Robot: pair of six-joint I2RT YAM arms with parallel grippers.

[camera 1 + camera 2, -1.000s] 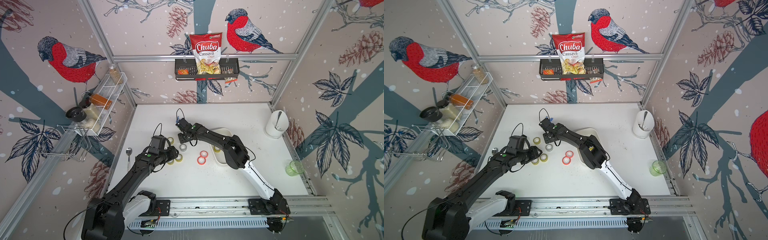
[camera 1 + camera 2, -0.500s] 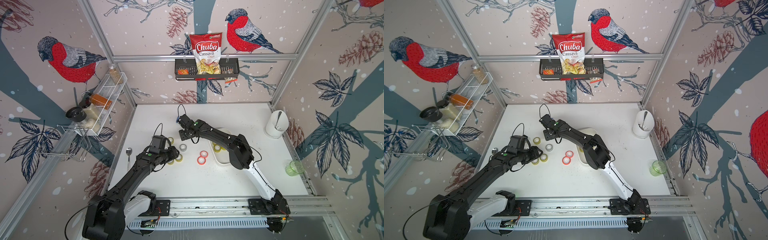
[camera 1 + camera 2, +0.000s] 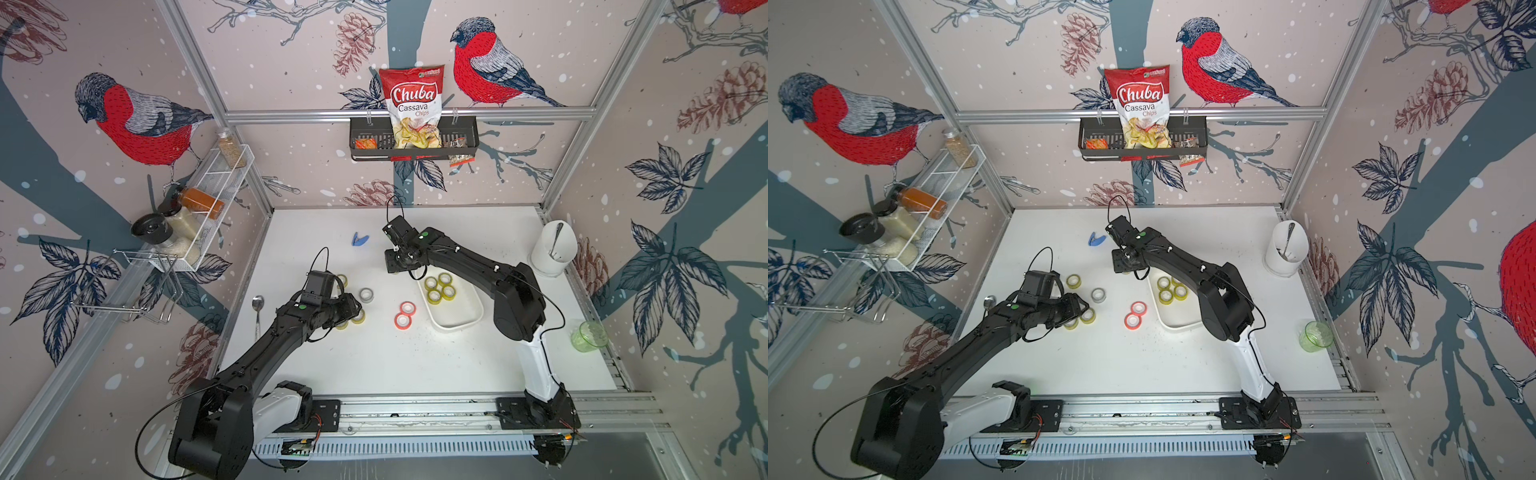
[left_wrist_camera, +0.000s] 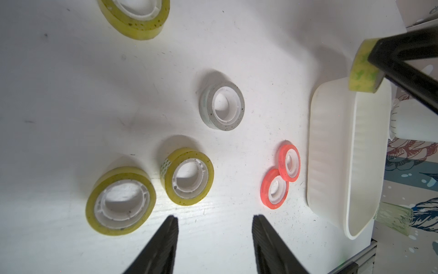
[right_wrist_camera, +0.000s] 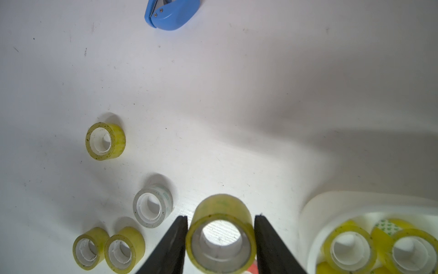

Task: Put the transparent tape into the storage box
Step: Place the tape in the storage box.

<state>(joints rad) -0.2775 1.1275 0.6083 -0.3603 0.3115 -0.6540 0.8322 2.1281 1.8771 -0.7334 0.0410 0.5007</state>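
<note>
In a top view the right arm [image 3: 1221, 299] covers the right side of the storage box [image 3: 1177, 316] at frame centre; the left arm [image 3: 307, 320] overlaps two yellow rolls [image 3: 359, 316]. The right wrist view's edge crops the right tool [image 5: 220, 219]; in the left wrist view its finger [image 4: 385, 53] hides part of its tape roll [image 4: 361, 71]

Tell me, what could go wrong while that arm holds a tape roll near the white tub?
The right gripper pinches the held roll only by its curved sides; it might slip out before reaching the storage box. Also, four rolls already crowd the box's end nearest the gripper, so a drop there could land on them and bounce out.
</note>
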